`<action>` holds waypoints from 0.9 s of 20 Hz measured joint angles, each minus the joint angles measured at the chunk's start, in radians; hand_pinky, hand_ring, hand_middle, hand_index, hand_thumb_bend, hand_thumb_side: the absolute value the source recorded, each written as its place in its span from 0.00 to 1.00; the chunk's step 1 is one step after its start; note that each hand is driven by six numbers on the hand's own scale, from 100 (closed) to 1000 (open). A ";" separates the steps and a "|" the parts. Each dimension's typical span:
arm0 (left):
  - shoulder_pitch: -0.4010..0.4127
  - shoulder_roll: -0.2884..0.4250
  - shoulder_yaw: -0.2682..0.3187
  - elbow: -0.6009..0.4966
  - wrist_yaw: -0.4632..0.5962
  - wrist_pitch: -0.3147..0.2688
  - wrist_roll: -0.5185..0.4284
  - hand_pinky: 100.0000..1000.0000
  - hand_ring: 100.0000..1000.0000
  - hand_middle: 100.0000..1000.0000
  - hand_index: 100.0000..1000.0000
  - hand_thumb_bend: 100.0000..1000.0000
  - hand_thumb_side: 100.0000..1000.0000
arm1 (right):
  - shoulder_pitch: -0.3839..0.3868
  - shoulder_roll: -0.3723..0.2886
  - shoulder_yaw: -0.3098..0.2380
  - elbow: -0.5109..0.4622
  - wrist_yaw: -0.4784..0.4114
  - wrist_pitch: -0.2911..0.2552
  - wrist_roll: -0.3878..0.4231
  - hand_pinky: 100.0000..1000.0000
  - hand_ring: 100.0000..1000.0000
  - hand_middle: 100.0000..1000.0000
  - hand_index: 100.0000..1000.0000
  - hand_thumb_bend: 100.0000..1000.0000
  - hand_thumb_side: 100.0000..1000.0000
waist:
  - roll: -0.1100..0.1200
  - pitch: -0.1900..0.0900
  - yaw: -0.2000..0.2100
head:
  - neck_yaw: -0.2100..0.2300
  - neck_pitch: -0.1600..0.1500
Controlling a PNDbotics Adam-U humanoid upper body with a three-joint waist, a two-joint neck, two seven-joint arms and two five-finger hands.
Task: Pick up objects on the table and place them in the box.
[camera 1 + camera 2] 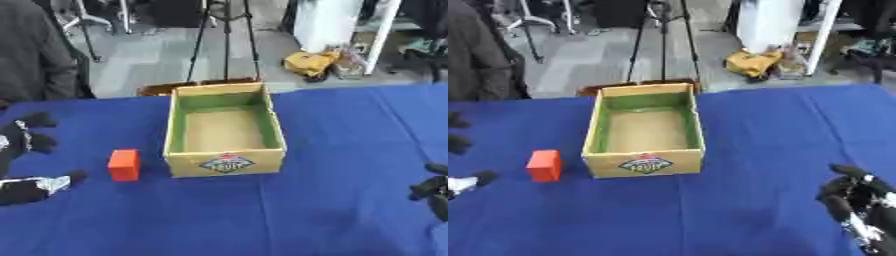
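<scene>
A small red block (pixel 123 164) lies on the blue table just left of the open cardboard box (pixel 225 161), which has green inner walls and holds nothing that I can see. My left hand (pixel 26 160) hovers at the left edge, open, with its fingers spread and its thumb (pixel 54 182) reaching toward the block, a short gap away. My right hand (pixel 859 202) rests at the lower right corner, fingers relaxed and holding nothing.
The blue cloth (pixel 306 210) covers the whole table. A person in a dark jacket (pixel 31 55) stands at the far left edge. Beyond the table are a tripod (pixel 223 40) and a yellow bag (pixel 308 62) on the floor.
</scene>
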 measured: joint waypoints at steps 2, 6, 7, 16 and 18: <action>-0.014 0.016 -0.003 0.000 -0.012 0.006 -0.014 0.61 0.62 0.73 0.89 0.77 0.00 | 0.000 0.000 0.002 0.000 0.000 0.000 0.000 0.80 0.54 0.51 0.81 0.46 0.38 | 0.001 -0.002 -0.001 | 0.000 0.000; -0.049 0.049 -0.014 0.000 -0.039 0.020 -0.038 0.62 0.63 0.73 0.89 0.77 0.00 | 0.002 0.000 0.004 0.000 0.001 0.002 0.001 0.80 0.54 0.51 0.81 0.46 0.38 | 0.002 -0.003 -0.005 | 0.000 -0.001; -0.058 0.056 -0.018 0.000 -0.045 0.024 -0.043 0.62 0.63 0.73 0.89 0.78 0.00 | 0.003 0.000 0.004 0.000 0.002 0.002 0.002 0.80 0.54 0.51 0.81 0.46 0.38 | 0.003 -0.003 -0.005 | 0.000 -0.001; -0.126 0.111 -0.051 0.008 -0.100 0.048 -0.107 0.65 0.68 0.75 0.88 0.81 0.03 | 0.008 0.001 0.005 0.000 0.005 0.003 0.002 0.80 0.54 0.51 0.81 0.46 0.38 | 0.006 -0.006 -0.010 | -0.002 -0.001; -0.152 0.130 -0.072 0.027 -0.114 0.042 -0.123 0.66 0.69 0.75 0.88 0.81 0.03 | 0.008 0.000 0.011 0.000 0.005 0.005 0.005 0.80 0.54 0.51 0.81 0.46 0.38 | 0.018 -0.019 -0.031 | 0.004 0.001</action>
